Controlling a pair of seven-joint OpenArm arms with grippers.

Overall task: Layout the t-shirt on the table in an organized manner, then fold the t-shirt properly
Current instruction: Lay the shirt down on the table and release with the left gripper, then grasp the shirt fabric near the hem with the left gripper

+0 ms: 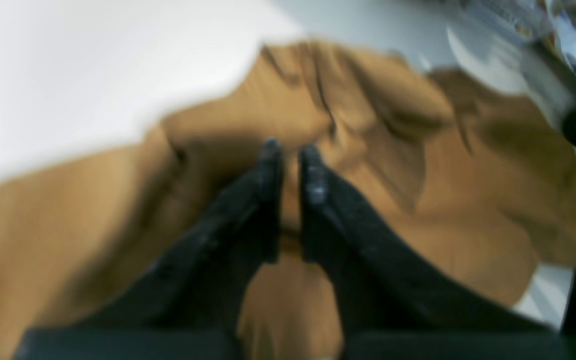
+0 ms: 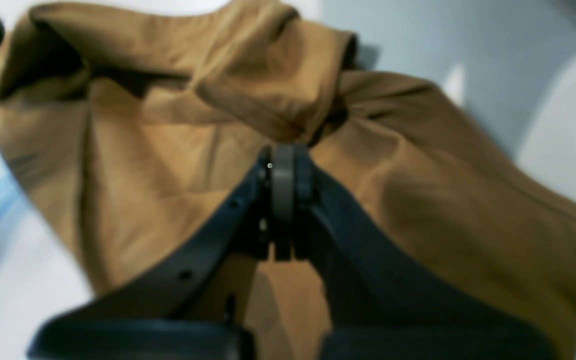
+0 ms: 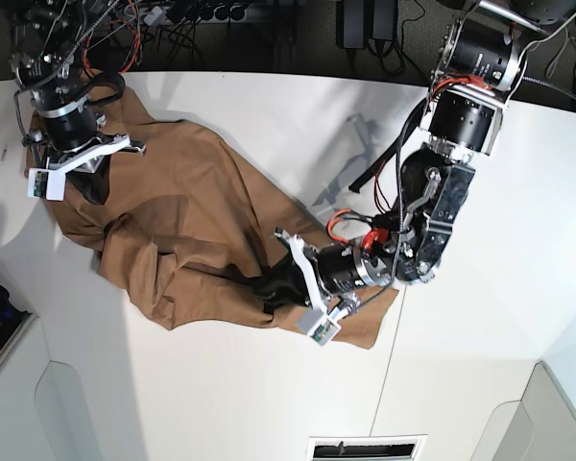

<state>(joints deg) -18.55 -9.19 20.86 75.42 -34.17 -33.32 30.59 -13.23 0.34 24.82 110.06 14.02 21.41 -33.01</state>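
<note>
Left gripper [image 1: 290, 150]: the two black fingers stand a narrow slit apart, tips in the air above the t-shirt [image 1: 418, 200]. Tan cloth shows through the slit, but the view is blurred and it cannot be told whether a fold is pinched between them.

Right gripper [image 2: 284, 150]: the fingers are brought together, grey pads face to face, in the air well above the t-shirt [image 2: 158, 165]. Whether cloth lies between the pads cannot be told.

In the base view, the left gripper [image 3: 269, 286] reaches in high over the near edge of the garment, and the right gripper [image 3: 88, 181] points down at its far corner. The t-shirt [image 3: 187, 206] lies crumpled, in a rough diagonal band between the two grippers, with deep folds at its near end. It rests on the table [image 3: 269, 394], with one corner crossing the thin dark seam.
</note>
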